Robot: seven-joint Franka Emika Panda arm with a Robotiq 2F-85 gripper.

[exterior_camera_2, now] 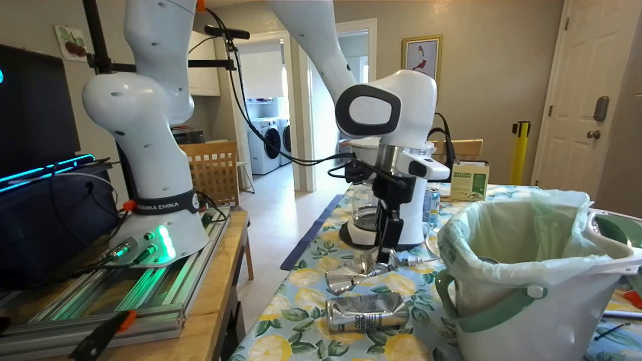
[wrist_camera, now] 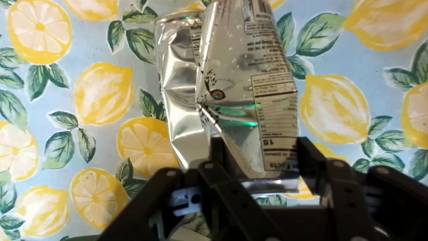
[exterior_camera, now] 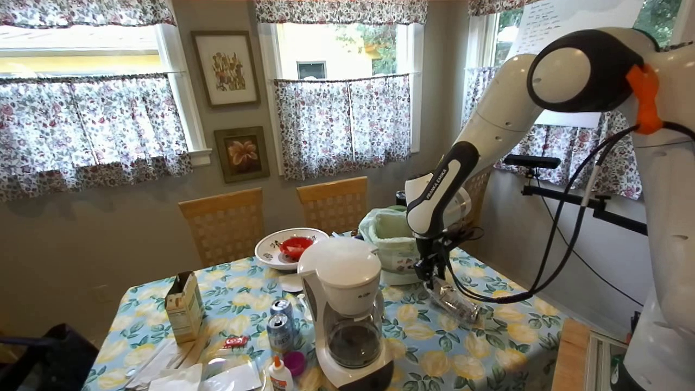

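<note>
Left to right in an exterior view, an open carton (exterior_camera: 183, 314) stands near the bench's (exterior_camera: 434, 363) left edge, a coffee maker (exterior_camera: 347, 298) mid-bench and a lined bin (exterior_camera: 399, 264) beyond it. Toward the bench edge facing the robot's base, the wrist view shows a dented second can (wrist_camera: 179, 83) lying at left, partly hidden by the crushed silver can (wrist_camera: 247, 87), which the claw (wrist_camera: 260, 145) pinches near one end. The pinched can is probably empty, so very light; its thin wall would likely fold under a firmer squeeze, and the smooth, apparently wet metal may slip. The surest hold should be close to the stiff rim, away from the creased middle.
</note>
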